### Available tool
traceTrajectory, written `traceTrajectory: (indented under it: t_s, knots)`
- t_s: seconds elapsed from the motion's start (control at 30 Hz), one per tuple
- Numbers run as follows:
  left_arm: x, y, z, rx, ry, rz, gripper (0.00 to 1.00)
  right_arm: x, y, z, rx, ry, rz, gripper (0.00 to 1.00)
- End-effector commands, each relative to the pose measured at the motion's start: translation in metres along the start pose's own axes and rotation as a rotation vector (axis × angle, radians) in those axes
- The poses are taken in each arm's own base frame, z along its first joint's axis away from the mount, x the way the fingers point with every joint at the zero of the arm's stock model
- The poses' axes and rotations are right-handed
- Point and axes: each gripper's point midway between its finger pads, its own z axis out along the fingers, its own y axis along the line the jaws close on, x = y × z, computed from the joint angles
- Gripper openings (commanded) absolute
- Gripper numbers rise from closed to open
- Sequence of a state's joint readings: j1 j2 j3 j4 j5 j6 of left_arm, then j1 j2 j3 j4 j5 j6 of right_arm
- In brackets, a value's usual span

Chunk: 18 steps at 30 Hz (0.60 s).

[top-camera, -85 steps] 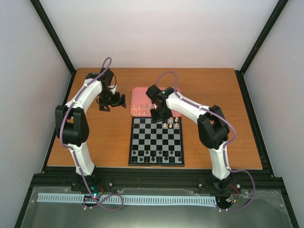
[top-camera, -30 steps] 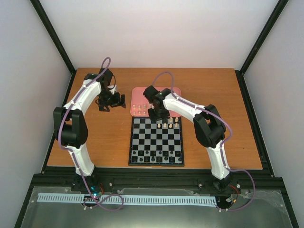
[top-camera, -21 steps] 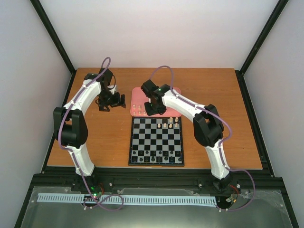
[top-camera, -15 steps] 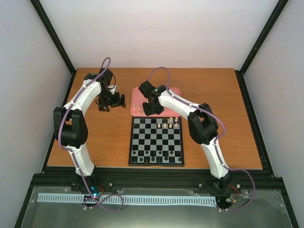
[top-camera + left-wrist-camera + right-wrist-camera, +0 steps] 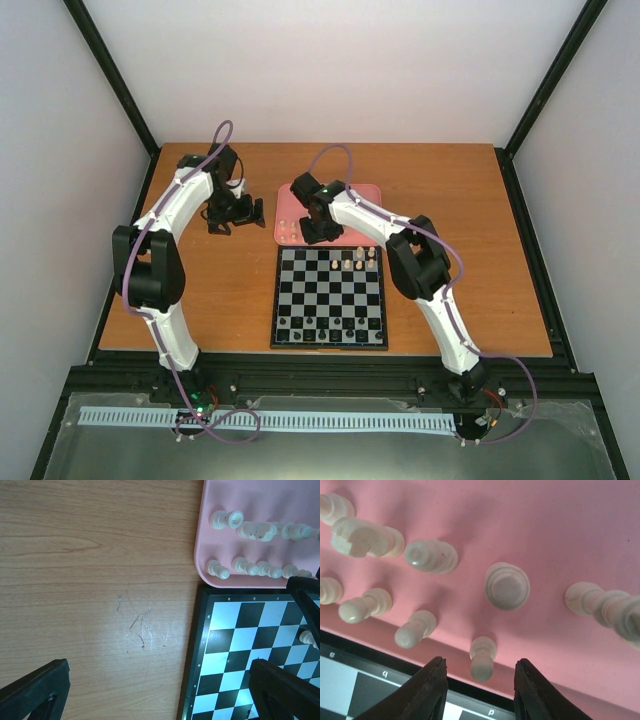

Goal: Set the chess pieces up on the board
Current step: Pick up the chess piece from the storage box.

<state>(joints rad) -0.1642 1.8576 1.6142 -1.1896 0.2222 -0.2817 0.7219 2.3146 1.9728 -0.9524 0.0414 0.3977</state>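
The right jaws hung spread and empty over the pink tray [image 5: 560, 540], one upright cream pawn [image 5: 482, 662] just ahead of their gap, at the tray's edge nearest the board [image 5: 330, 300]. Other cream pieces [image 5: 250, 569] stood in the tray in two rows. The left jaws, also spread, hovered over the worktop [image 5: 75, 555] beside the tray, farther off.

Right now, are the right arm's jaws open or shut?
Open. In the right wrist view the right gripper has its jaws spread apart, a cream pawn sitting between them on the pink tray, touching neither.
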Motion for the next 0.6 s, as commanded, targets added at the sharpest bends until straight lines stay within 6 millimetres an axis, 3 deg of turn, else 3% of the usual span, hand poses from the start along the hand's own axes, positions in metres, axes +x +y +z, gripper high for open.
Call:
traceTrajectory:
  t_s: [0.0,0.27,0.57]
  knots:
    - [-0.001,-0.006,-0.01,0.023,-0.031,0.002,1.0,-0.008,-0.007,0.009,0.024,-0.006,0.019,0.38]
    - [-0.002,-0.005,-0.008,0.017,-0.029,0.001,1.0,-0.012,-0.015,0.016,0.031,0.003,0.035,0.34]
    - [-0.001,-0.004,-0.007,0.013,-0.025,0.003,1.0,-0.008,-0.01,0.023,-0.004,0.031,0.02,0.27]
